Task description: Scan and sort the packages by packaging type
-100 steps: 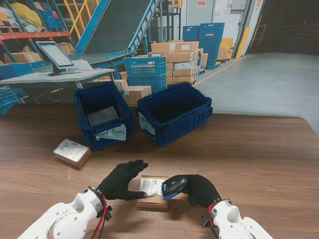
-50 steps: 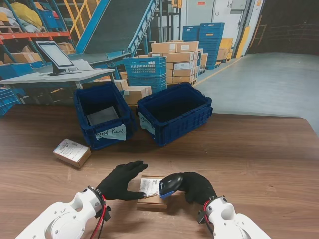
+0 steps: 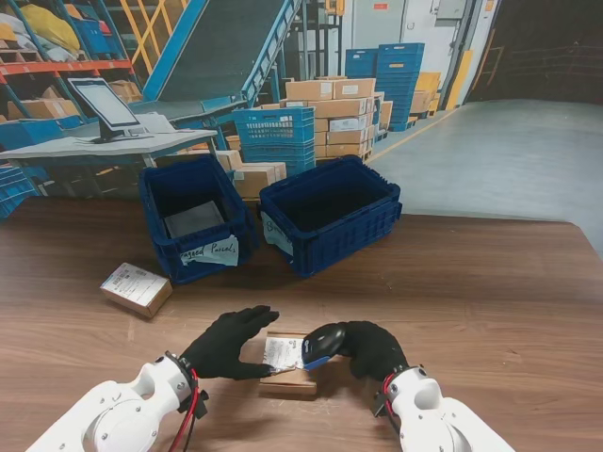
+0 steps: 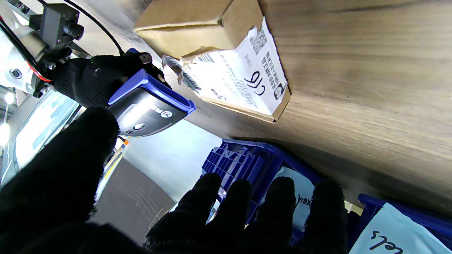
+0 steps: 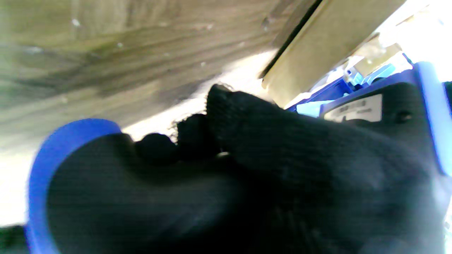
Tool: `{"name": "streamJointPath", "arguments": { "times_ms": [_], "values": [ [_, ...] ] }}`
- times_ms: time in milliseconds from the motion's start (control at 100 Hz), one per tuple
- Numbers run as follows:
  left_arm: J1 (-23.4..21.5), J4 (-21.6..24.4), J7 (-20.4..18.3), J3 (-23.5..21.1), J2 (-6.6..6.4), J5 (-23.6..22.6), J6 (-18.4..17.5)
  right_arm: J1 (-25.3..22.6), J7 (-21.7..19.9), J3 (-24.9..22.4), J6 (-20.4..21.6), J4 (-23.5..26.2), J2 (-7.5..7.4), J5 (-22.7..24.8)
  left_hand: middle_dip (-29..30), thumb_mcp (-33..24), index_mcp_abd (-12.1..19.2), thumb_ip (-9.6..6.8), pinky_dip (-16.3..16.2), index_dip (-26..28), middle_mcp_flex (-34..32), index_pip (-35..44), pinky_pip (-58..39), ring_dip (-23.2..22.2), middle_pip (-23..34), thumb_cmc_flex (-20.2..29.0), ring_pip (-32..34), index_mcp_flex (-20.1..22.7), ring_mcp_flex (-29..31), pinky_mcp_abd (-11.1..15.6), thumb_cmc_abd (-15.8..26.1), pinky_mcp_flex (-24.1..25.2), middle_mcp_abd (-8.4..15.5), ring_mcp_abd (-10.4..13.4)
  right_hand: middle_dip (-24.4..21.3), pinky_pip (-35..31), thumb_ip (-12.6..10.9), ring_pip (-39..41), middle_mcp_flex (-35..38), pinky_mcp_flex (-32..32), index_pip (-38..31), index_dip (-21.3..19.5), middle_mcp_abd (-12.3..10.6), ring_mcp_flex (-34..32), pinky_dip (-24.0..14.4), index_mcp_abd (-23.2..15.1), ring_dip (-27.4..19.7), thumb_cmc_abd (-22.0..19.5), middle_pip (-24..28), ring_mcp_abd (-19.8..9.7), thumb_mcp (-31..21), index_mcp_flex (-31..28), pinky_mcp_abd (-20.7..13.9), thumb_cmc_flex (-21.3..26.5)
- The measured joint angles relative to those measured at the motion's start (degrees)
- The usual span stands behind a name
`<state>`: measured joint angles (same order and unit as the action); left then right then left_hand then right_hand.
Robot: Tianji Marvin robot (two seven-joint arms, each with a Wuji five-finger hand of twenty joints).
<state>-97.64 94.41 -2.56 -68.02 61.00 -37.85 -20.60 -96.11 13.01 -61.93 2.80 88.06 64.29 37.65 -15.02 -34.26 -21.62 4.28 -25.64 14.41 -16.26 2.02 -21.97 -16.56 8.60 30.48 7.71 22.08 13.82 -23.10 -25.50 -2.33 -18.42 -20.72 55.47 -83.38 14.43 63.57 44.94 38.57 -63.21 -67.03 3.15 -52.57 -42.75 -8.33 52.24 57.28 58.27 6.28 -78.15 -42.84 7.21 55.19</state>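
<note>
Your right hand (image 3: 372, 350) is gripping the scanner (image 3: 322, 344), fingers wrapped around its handle, head aiming at the white label (image 3: 281, 353) on the cardboard box (image 3: 288, 375) lying on the bench (image 3: 490, 292) close in front of you. Your left hand (image 3: 226, 342) is hovering just beside that box, fingers spread, holding nothing; whether its fingertips are touching the label's edge, can't tell. In the left wrist view the scanner (image 4: 148, 106) is sitting near the label (image 4: 236, 77), not on it. Farther out, a second labelled box (image 3: 137, 288) is waiting on your left, untouched. Beyond it, the left blue crate (image 3: 193, 218) is already holding one grey parcel (image 3: 193, 218); the right blue crate (image 3: 330, 212) is looking empty. So probably early: one parcel sorted, this box mid-scan, another left.
</note>
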Motion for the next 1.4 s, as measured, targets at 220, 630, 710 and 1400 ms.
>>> {"name": "streamJointPath", "arguments": {
  "times_ms": [220,630,710,1400],
  "values": [
    [0.05,-0.10,-0.46,-0.12,-0.06,-0.06,-0.15,0.65,-0.65,0.23,-0.01,-0.55,0.00,-0.20,0.00,0.00,0.00,0.00,0.01,0.00,0.00,0.00,0.01,0.00,-0.15,0.00,0.00,0.00,0.00,0.00,0.00,0.00,0.00,0.00,0.00,0.00,0.00,0.00,0.00,0.00,0.00,0.00,0.00,0.00,0.00,0.00,0.00,0.00,0.00,0.00,0.00,0.00,0.00,0.00],
    [0.70,-0.12,-1.09,0.48,-0.42,-1.45,-0.02,-1.46,-1.95,-2.01,-0.06,2.34,0.03,-1.68,0.00,0.76,1.53,-0.53,0.03,0.26,0.00,0.19,0.53,0.00,-0.63,0.00,0.00,0.59,-0.05,0.00,0.00,0.00,-0.01,0.00,0.00,0.00,0.00,0.01,0.01,0.00,0.00,0.00,0.00,0.00,0.00,0.00,0.00,0.00,0.00,0.00,0.00,0.00,0.00,0.00],
    [1.54,-0.41,-1.31,1.27,-0.58,-2.07,0.21,-2.85,-2.00,-3.25,-0.63,4.56,0.09,-1.98,0.00,0.76,1.58,-0.53,0.03,0.26,0.00,0.19,0.53,0.00,-0.63,0.00,0.00,0.59,-0.21,0.00,0.00,0.00,-0.01,0.00,0.00,0.00,0.00,0.01,0.01,0.00,0.00,0.00,0.00,0.00,0.00,0.00,0.00,0.00,0.00,0.00,0.00,0.00,0.00,0.00],
    [5.46,0.14,-3.59,7.59,-1.59,-10.21,8.16,-9.47,-2.52,-9.69,-2.19,14.56,0.64,-6.94,1.10,1.16,-3.98,-0.83,0.16,-0.14,6.24,-1.49,2.70,0.67,-6.27,-3.08,-1.92,-8.01,-4.31,0.00,-1.04,1.40,-2.38,0.00,0.00,0.00,0.00,0.05,0.01,0.00,0.00,0.00,0.00,0.00,0.00,0.00,0.00,0.01,0.00,0.00,0.00,0.00,0.00,0.00]
  ]
}}
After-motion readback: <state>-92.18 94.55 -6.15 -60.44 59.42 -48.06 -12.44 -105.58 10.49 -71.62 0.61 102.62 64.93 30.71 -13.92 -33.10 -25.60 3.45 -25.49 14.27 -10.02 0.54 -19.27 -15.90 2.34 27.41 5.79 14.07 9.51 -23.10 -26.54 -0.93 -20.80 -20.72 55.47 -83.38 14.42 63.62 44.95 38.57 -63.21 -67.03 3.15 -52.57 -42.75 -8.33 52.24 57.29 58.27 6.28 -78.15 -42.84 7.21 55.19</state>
